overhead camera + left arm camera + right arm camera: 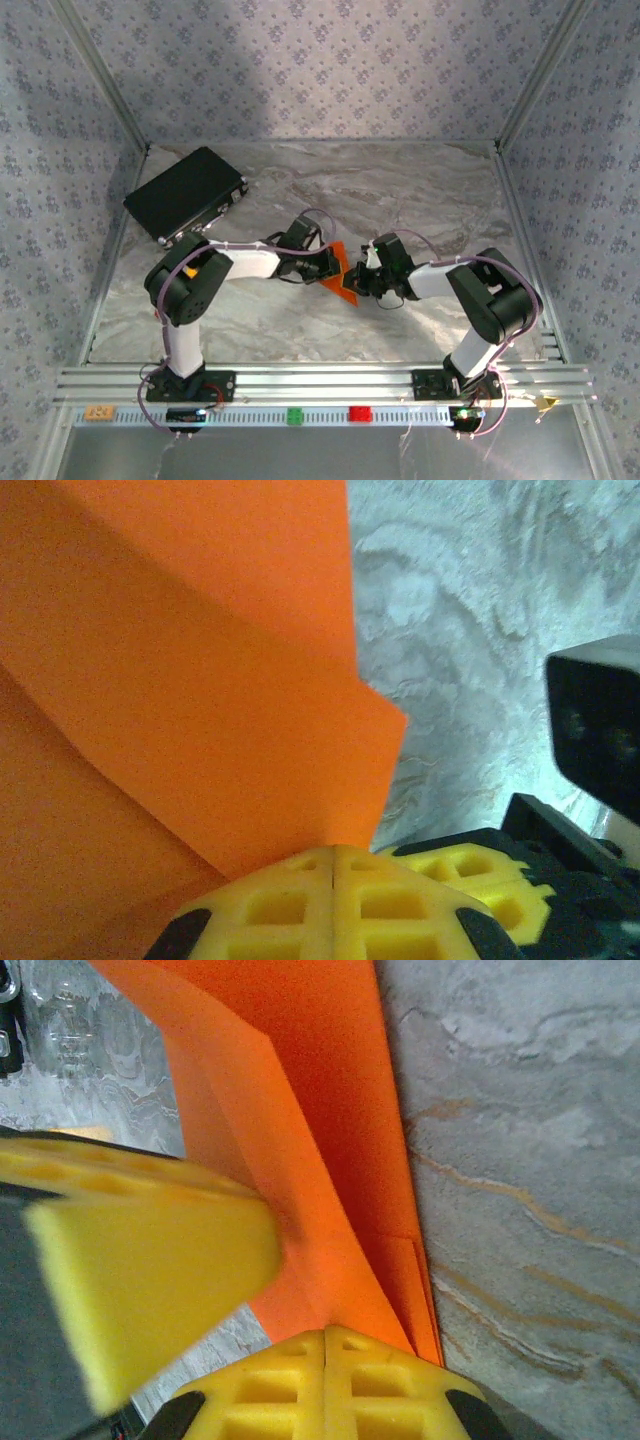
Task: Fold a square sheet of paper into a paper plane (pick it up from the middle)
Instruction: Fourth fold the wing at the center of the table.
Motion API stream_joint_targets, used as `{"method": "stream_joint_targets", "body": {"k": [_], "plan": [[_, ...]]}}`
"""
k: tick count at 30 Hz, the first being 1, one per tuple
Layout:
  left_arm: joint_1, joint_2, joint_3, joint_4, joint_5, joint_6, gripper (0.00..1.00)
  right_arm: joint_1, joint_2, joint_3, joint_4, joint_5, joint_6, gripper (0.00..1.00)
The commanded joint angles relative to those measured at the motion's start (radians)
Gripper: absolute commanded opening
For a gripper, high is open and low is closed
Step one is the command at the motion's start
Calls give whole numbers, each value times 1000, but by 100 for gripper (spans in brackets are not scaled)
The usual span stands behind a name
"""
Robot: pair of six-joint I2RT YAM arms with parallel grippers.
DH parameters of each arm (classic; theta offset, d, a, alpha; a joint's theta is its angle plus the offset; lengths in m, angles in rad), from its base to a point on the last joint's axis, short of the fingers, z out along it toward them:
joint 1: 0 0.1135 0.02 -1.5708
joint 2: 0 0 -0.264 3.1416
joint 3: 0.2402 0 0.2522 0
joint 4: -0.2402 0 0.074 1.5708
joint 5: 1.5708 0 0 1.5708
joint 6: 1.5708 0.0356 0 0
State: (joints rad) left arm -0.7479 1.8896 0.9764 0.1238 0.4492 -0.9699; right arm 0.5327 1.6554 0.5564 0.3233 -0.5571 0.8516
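I am gripping the folded orange paper (340, 270) near the middle of the table (420, 190). The left gripper (333, 870) is clamping one edge and the right gripper (326, 1355) another, each with its jaws pressed together. The paper is looking light, floppy and easily creased, so I am judging holds beside the folds safest.

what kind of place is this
Likely a robot lab cell: a left arm and right arm bolted to an aluminium rail, a marble-look table, patterned walls around it.
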Motion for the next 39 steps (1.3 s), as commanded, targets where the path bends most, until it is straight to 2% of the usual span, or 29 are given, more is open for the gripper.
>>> {"method": "stream_joint_targets", "body": {"k": [1, 10, 27, 39], "plan": [[3, 55, 7, -26, -20, -22, 0, 8, 21, -50, -133, 69, 11, 0], [66, 72, 33, -93, -72, 2, 0, 11, 23, -52, -162, 68, -15, 0], [216, 121, 162, -184, -56, 84, 0, 1, 24, -62, -164, 55, -32, 0], [271, 111, 235, -259, -63, 126, 0, -7, 24, -62, -161, 37, -38, 0]]}}
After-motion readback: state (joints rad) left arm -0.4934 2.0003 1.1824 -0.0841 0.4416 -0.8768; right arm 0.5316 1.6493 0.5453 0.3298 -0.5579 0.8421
